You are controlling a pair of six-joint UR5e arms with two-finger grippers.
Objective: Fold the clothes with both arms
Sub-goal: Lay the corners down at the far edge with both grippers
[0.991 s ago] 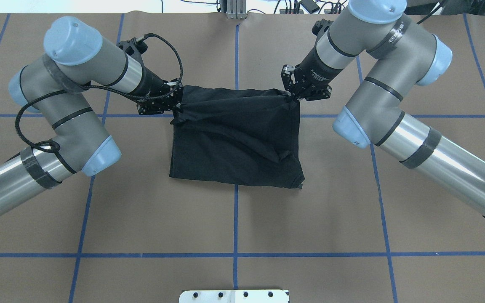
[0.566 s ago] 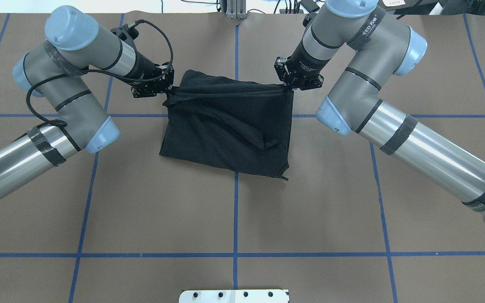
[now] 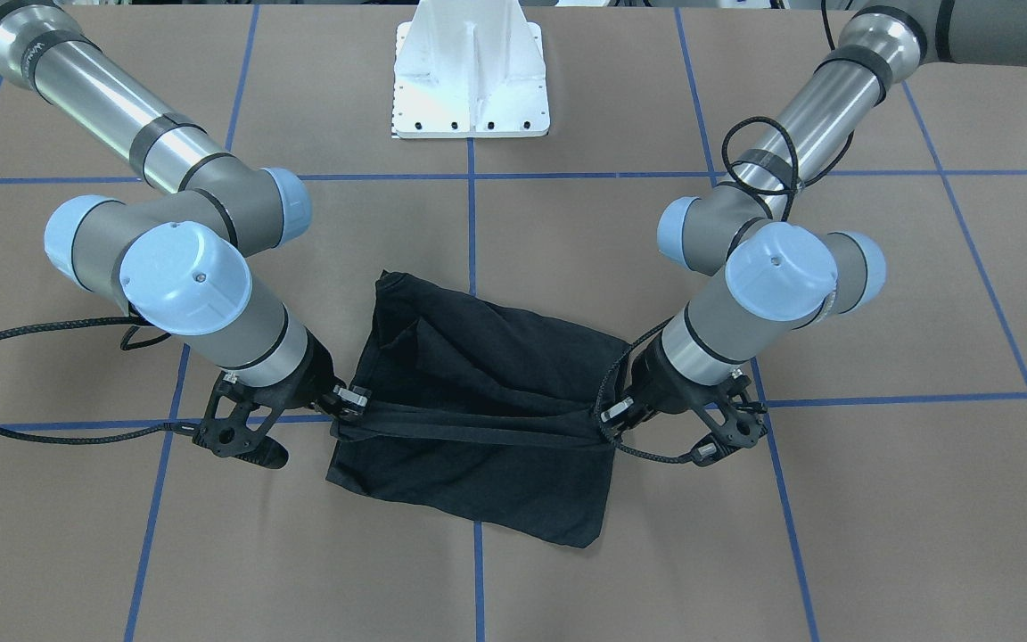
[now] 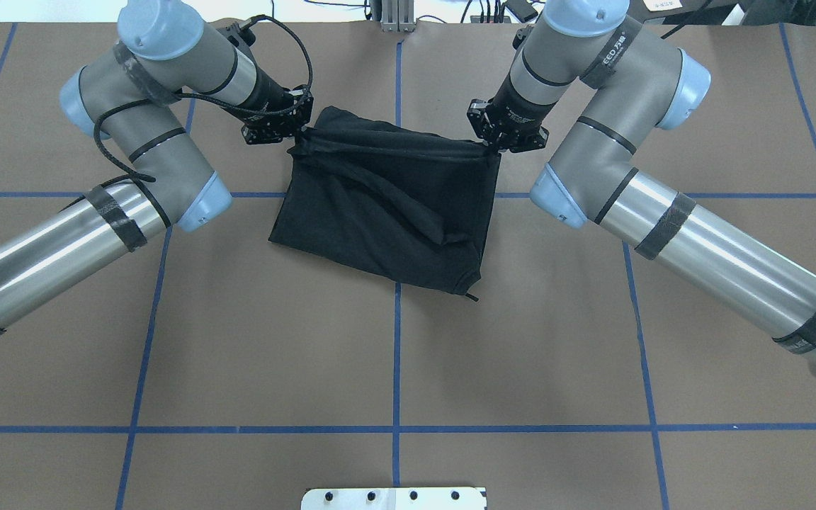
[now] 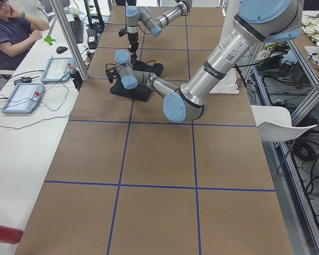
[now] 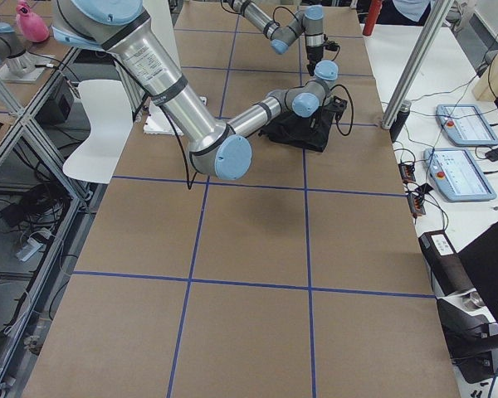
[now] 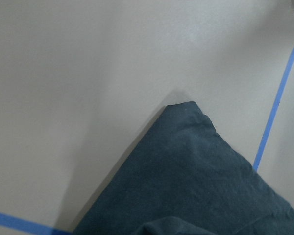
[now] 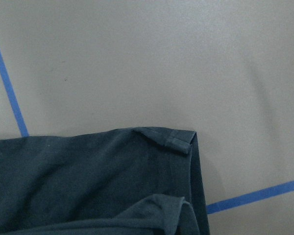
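The black T-shirt (image 4: 394, 212) lies folded and rumpled at the far middle of the table, and its print is hidden. My left gripper (image 4: 296, 136) is shut on the shirt's far left corner. My right gripper (image 4: 491, 145) is shut on its far right corner. The held edge is stretched taut between them, a little above the table. In the front-facing view the shirt (image 3: 487, 481) hangs from the left gripper (image 3: 607, 419) and the right gripper (image 3: 349, 406). The left wrist view shows a shirt corner (image 7: 196, 176) on the table, and the right wrist view a folded hem (image 8: 98, 176).
The brown table cover carries a grid of blue tape lines (image 4: 396, 368). The white pedestal base (image 3: 471, 80) stands at the robot's side. A side bench with tablets (image 5: 22, 96) and a seated operator (image 5: 10, 32) runs along the far edge.
Both grippers have moved away from the robot, dragging the shirt's held edge farther across the table. The shirt's near edge has slid the same way. Both stay shut.
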